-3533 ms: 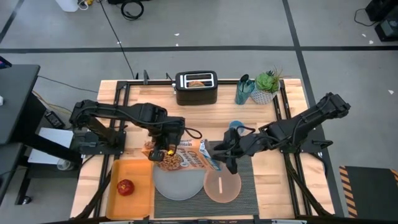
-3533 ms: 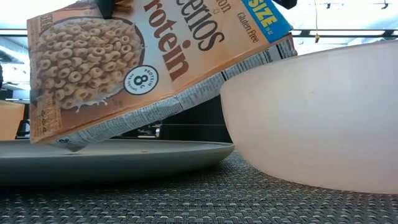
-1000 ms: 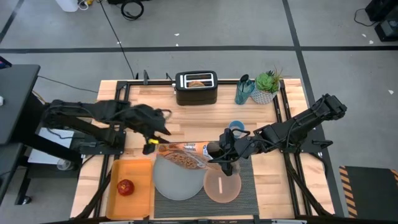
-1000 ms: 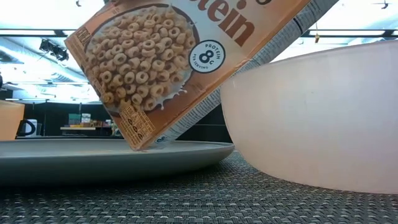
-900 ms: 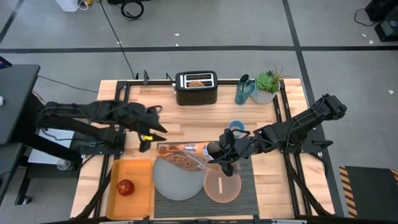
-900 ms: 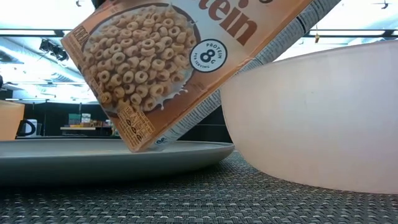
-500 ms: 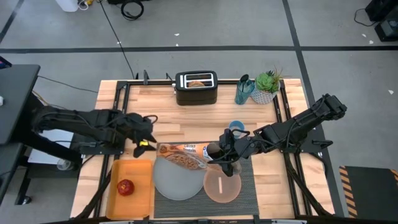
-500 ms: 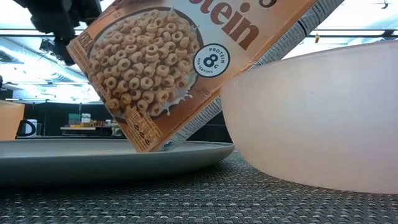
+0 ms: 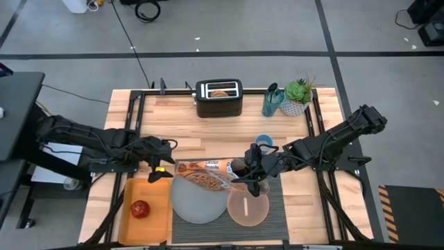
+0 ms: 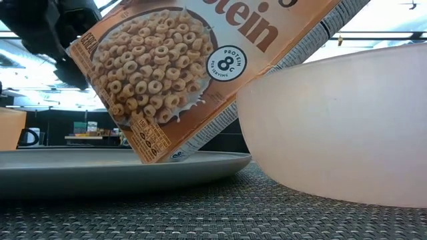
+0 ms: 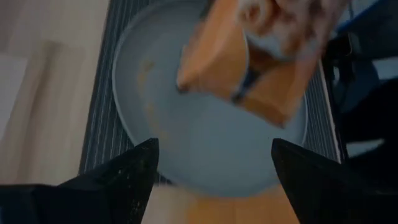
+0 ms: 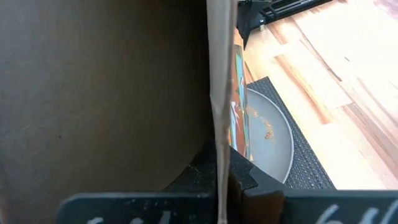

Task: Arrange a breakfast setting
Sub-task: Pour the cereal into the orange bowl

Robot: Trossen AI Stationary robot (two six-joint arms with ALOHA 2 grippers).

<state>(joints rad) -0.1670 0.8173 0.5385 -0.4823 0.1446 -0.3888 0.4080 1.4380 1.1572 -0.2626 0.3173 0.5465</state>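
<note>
right gripper (image 9: 244,171) is clamped on the top end of the cereal box (image 9: 205,173), holding it tipped low over the plate (image 9: 199,201) with one corner just about on it. looks like that grip is there to swing the box over and pour into the bowl (image 9: 248,207), which sits right beside the plate on the mat (image 9: 277,201). bowl looks empty from above except for what i'd guess is a strip of reflected light in it. a few brown crumbs on the plate in the right wrist view.

left gripper (image 9: 155,175) hangs spread apart with nothing in it, by the plate's edge above the orange tray (image 9: 154,208). apple (image 9: 140,208) sits in that tray, not on the setting yet. toaster (image 9: 218,98) at the back of the bench has something brown in a slot, probably the bagel (image 9: 220,92).
</note>
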